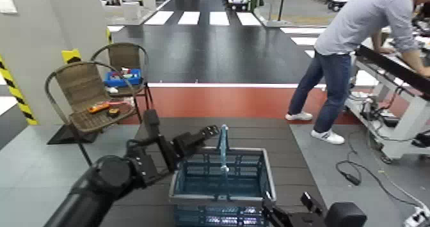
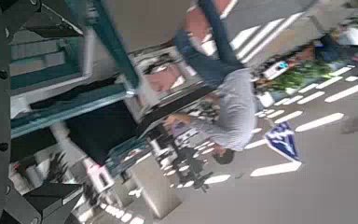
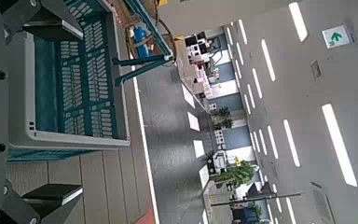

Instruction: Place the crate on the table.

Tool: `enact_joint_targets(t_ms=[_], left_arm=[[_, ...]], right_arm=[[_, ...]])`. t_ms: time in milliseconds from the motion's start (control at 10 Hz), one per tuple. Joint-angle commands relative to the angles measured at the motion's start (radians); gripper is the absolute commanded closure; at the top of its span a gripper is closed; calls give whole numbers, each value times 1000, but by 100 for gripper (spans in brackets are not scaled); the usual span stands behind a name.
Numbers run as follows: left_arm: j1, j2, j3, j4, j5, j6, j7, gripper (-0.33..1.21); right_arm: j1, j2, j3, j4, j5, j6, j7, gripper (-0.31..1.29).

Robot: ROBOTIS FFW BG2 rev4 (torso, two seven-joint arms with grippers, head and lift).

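Two wicker chairs (tools on their seats), a person bent over a white-framed workbench

Bare dark brown slatted-plank tabletop open to the right of the teal plastic lattice crate and beyond it. Upright teal handle barring the crate's middle. Left tool crowding the crate's left rim. Two brown wicker chairs off the left far corner; person well beyond, right.
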Motion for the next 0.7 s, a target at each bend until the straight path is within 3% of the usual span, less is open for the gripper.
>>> enact_joint_targets(t_ms=[100,400,500,700], left_arm=[[141,11,161,-252,-125,-52,56,13],[311,11,268,-416,-169,-108,92,11],[362,15,275,-447,-188,-152,85,10],[443,16,247,-422,-215,-355,-37,8]], right_arm=[[1,1,0,-1,0,5,1,15],[1,2,-2,-3,-1,8,1,15],[1,2,-2,-1,-1,8,2,15],[1,4,-3,-1,-6,12,5,15]])
